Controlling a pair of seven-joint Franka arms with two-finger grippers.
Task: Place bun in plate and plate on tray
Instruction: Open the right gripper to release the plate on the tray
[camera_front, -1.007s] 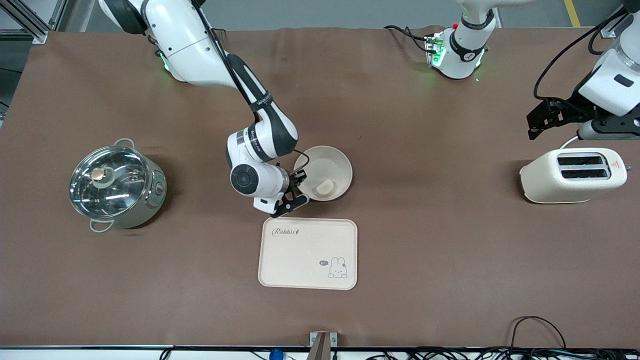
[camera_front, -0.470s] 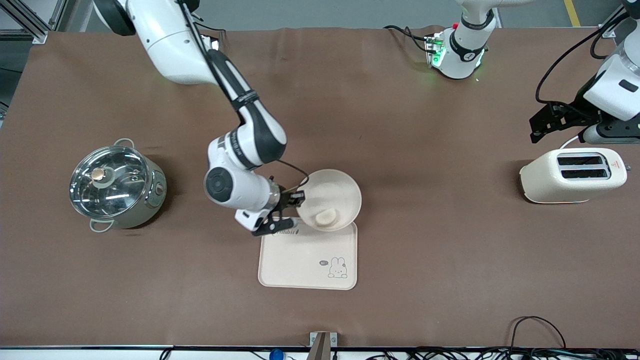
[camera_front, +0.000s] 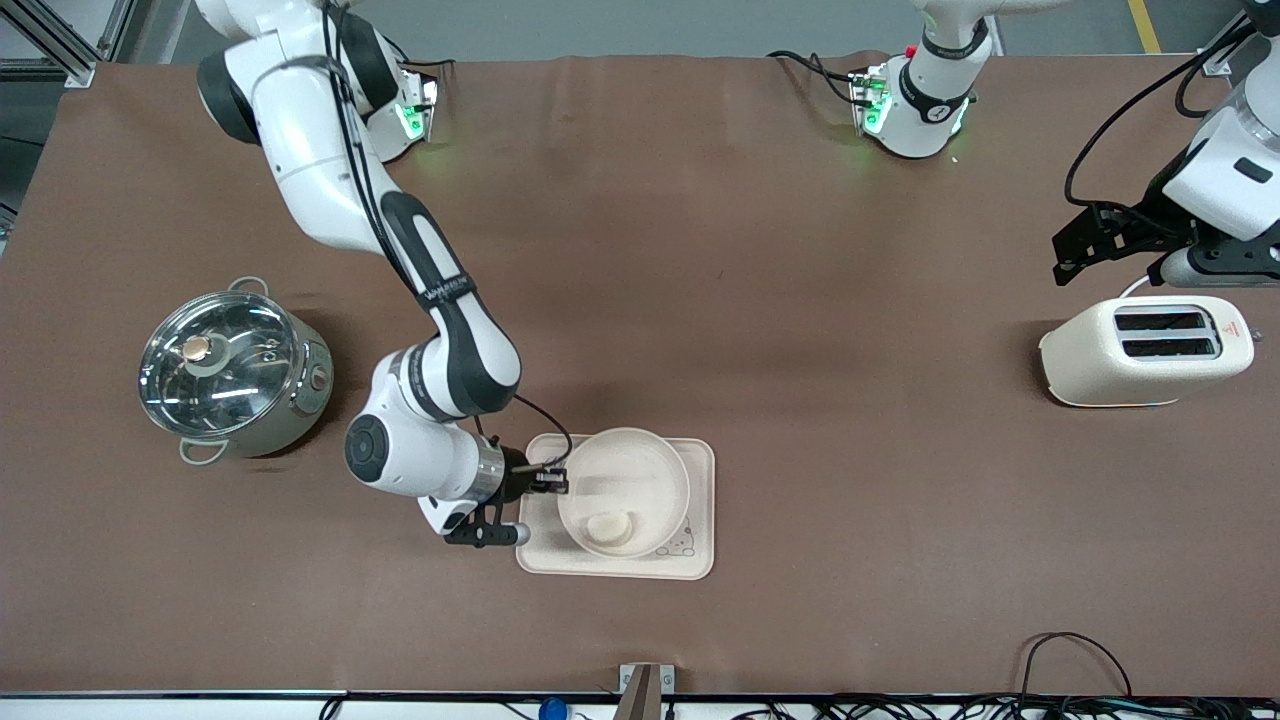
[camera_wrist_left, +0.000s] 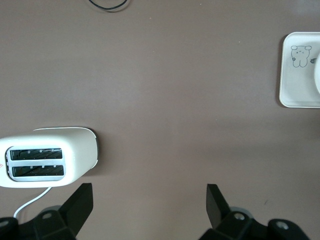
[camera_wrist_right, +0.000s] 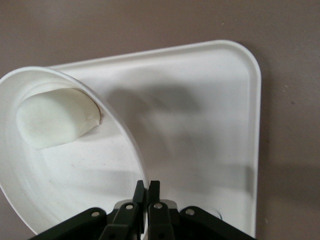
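The round cream plate (camera_front: 640, 470) is over the rectangular rabbit tray (camera_front: 700, 500), with the small pale bun (camera_front: 608, 527) lying in it. My right gripper (camera_front: 556, 483) is shut on the plate's rim at the side toward the right arm's end. In the right wrist view the fingers pinch the plate's rim (camera_wrist_right: 120, 130), the bun (camera_wrist_right: 57, 117) rests inside and the tray (camera_wrist_right: 210, 110) lies beneath; I cannot tell whether the plate touches the tray. My left gripper (camera_wrist_left: 150, 200) is open and empty, waiting above the table beside the toaster (camera_front: 1145, 350).
A steel pot with a glass lid (camera_front: 232, 372) stands toward the right arm's end. The cream toaster, also in the left wrist view (camera_wrist_left: 47, 157), stands at the left arm's end. Cables lie along the table's near edge (camera_front: 1070, 650).
My right gripper has carried the plate with the bun from the bare table toward the front camera, to over the tray. The left arm has hardly moved.
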